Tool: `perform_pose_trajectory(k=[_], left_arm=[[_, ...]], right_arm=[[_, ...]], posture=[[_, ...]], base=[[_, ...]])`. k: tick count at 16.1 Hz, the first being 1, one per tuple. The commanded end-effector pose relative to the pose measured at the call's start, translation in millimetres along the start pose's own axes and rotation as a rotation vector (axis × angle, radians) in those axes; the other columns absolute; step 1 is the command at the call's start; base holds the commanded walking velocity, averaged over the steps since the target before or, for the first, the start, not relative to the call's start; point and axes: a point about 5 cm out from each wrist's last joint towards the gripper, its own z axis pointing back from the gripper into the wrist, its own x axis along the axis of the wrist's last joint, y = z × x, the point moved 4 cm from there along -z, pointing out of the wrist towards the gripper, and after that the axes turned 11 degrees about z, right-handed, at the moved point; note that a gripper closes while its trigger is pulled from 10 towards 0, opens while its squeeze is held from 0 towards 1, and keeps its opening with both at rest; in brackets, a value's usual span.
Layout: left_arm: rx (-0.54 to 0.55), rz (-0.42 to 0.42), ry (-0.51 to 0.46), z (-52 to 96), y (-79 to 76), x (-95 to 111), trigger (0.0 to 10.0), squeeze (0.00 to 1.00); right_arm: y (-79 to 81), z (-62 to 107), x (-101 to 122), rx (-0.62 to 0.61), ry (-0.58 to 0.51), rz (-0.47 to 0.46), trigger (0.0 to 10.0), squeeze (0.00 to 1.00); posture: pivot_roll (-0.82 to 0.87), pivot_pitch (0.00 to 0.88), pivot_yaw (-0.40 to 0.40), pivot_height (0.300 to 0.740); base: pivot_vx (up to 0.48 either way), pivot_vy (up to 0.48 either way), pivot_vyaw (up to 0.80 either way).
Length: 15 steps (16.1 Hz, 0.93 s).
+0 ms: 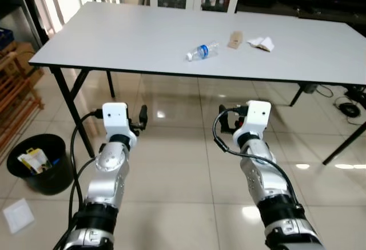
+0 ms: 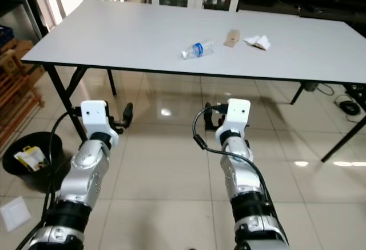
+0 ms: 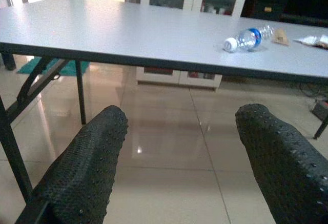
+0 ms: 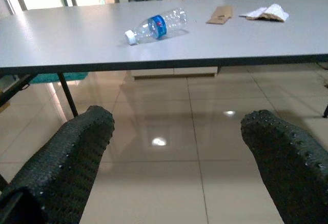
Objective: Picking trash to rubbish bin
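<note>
Nothing had been picked up yet. The bottle [image 1: 202, 51], a brown card [image 1: 235, 39] and crumpled paper [image 1: 261, 44] lay on the tabletop [image 1: 114, 32]. Both the left tool [image 3: 179, 167] and right tool [image 4: 179, 162] hung spread and empty, short of it; the bin [image 1: 40, 164] stood on the floor at the left.

Head stereo pair looks forward and down over both arms at the desk [image 1: 171, 38] from a short distance. Each wrist camera looks level along its claw fingers toward the desk edge; all views share the bottle [image 4: 156, 25].

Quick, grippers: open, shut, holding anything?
Left gripper: open, empty, a little above table height.
Right gripper: open, empty, a little above table height.
</note>
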Motion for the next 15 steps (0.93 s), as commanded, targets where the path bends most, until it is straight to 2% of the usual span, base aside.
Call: perform_pose_trajectory(k=[1, 2, 3, 7, 8, 12, 15], left_arm=[[-0.017, 0.007, -0.019, -2.4, -7.1, 5, 10.0, 0.0], [-0.022, 0.003, -0.024, -2.7, -8.0, 6, 10.0, 0.0], [-0.045, -0.049, -0.05, -5.0, -14.2, 15, 10.0, 0.0], [-0.082, -0.137, -0.158, -13.7, -23.0, 49, 10.0, 0.0], [-0.079, -0.155, -0.177, -17.0, -21.7, 58, 10.0, 0.0], [-0.074, -0.179, -0.204, -21.0, -19.0, 71, 10.0, 0.0], [-0.081, -0.187, -0.251, -21.7, -23.6, 85, 10.0, 0.0]], right_arm=[[-5.7, -3.6, 5, -0.018, -0.011, 0.004, 10.0, 0.0], [-5.9, -3.8, 6, -0.018, -0.012, 0.004, 10.0, 0.0], [-7.6, -5.9, 14, -0.025, -0.04, -0.001, 10.0, 0.0], [-11.5, -11.8, 46, -0.04, -0.133, -0.005, 10.0, 0.0], [-12.7, -13.3, 56, -0.045, -0.161, -0.006, 10.0, 0.0], [-13.4, -15.3, 68, -0.056, -0.191, -0.01, 10.0, 0.0], [-14.6, -14.6, 76, -0.061, -0.217, 0.005, 10.0, 0.0]], posture=[[0.0, 0.039, -0.081, 0.74], [0.0, 0.039, -0.081, 0.74], [0.0, 0.04, -0.081, 0.74], [0.0, 0.036, -0.077, 0.74], [0.0, 0.037, -0.074, 0.74], [0.0, 0.035, -0.069, 0.74], [0.0, 0.036, -0.068, 0.74]], base=[[0.0, 0.0, 0.0], [0.0, 0.0, 0.0], [0.0, 0.0, 0.0], [0.065, 0.0, 0.0], [0.48, 0.0, 0.0], [0.48, 0.0, 0.0], [0.48, 0.0, 0.0]])
